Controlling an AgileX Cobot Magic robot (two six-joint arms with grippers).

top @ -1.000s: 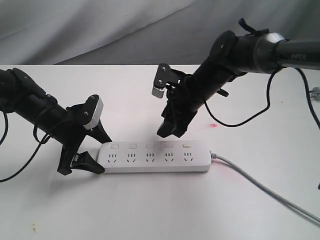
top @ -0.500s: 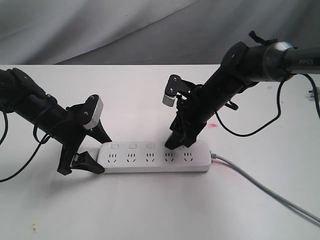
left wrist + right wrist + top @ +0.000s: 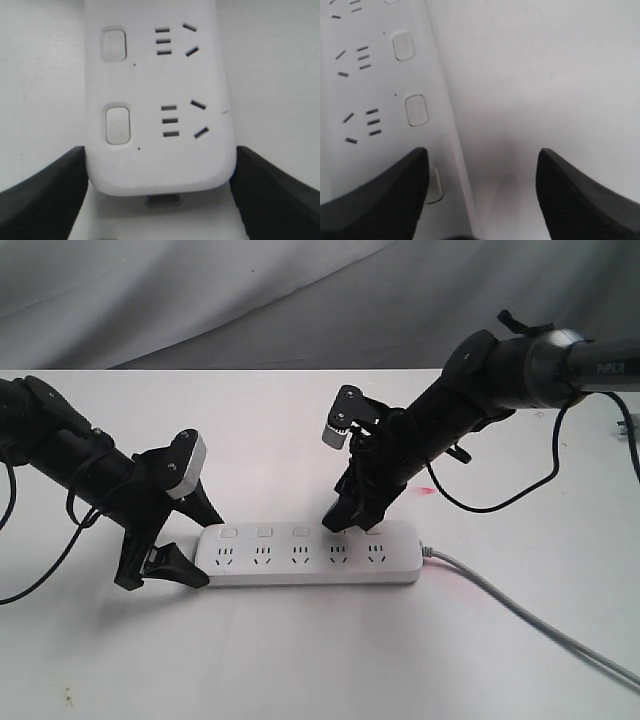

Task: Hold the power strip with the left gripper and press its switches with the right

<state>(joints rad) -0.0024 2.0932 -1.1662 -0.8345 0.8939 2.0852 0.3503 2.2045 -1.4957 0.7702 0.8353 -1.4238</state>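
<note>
The white power strip [image 3: 310, 565] lies across the table, its grey cord [image 3: 520, 615] running off to the right. My left gripper [image 3: 207, 550] straddles its left end; in the left wrist view the left gripper [image 3: 160, 150] has both black fingers against the strip's [image 3: 160, 90] sides. The right gripper [image 3: 348, 523] is down on the strip's far edge at the fourth of the switches [image 3: 265, 533]. In the right wrist view the right gripper [image 3: 482, 150] stands open. One finger [image 3: 395, 190] half covers a switch [image 3: 435, 185]; the other hangs over bare table.
Grey cloth [image 3: 250, 300] hangs behind the white table [image 3: 300, 660]. A pink mark [image 3: 427, 489] lies on the table behind the strip. A loose black cable [image 3: 500, 480] droops from the right arm.
The right gripper dropped from above the strip onto its row of switches and edged slightly left. The left arm and the strip stayed still.
</note>
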